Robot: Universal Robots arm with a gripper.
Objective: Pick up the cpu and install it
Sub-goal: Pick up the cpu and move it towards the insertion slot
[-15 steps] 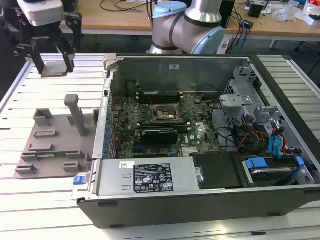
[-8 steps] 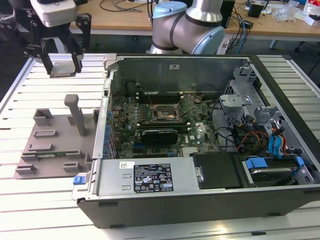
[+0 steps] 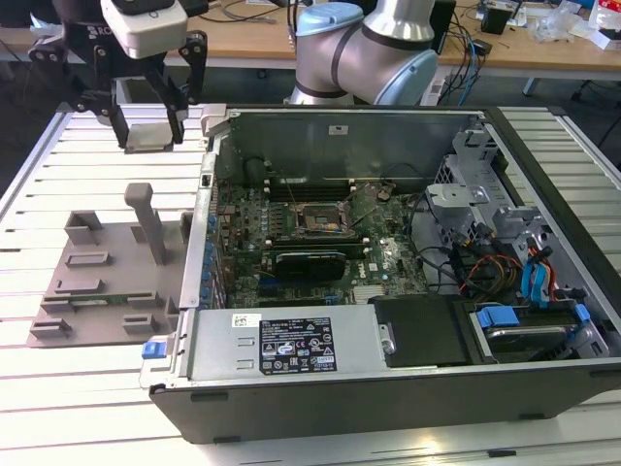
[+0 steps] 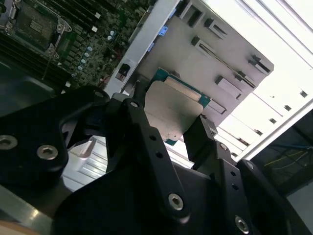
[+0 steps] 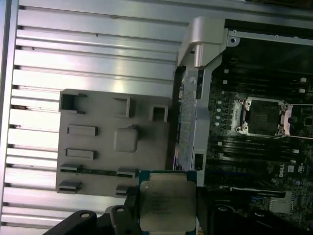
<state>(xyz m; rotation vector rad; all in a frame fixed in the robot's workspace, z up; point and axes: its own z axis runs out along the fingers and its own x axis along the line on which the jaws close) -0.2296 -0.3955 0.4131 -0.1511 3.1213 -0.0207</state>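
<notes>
One cpu (image 3: 150, 137), silvery top with a green rim, hangs clamped between the two fingers (image 4: 203, 133) of the gripper (image 3: 148, 129). It is clear of the surface (image 3: 39, 204) and outside the case (image 3: 388, 340), toward the exterior view's left. The fingers press on two opposite edges and the metal top faces up toward the wrist cameras. Likely reason: an edge grip keeps the contact side untouched and the chip flat, ready to go down level.

Below it in the first wrist view lies the grey holder (image 5: 98, 142), a moulded plate with slots and pegs, parked on the slatted surface just beside the case wall. I judge this is where parts are staged, near the open side of the case.

Socket (image 5: 261, 115) sits on the board (image 3: 291, 252) inside the case, well apart from the cpu and with nothing in it that I can see. The arm (image 3: 388, 49) reaches in from behind the case.

Hard to make out:
- The cpu underside is not visible.
- Finger bodies cover the contact points in both wrist views.
- The first wrist view cuts off the near edge of the cpu.
- I cannot tell whether the socket's metal frame stands open or closed.
- Any corner mark on the cpu is too small to read, so its orientation against the socket is unknown.
</notes>
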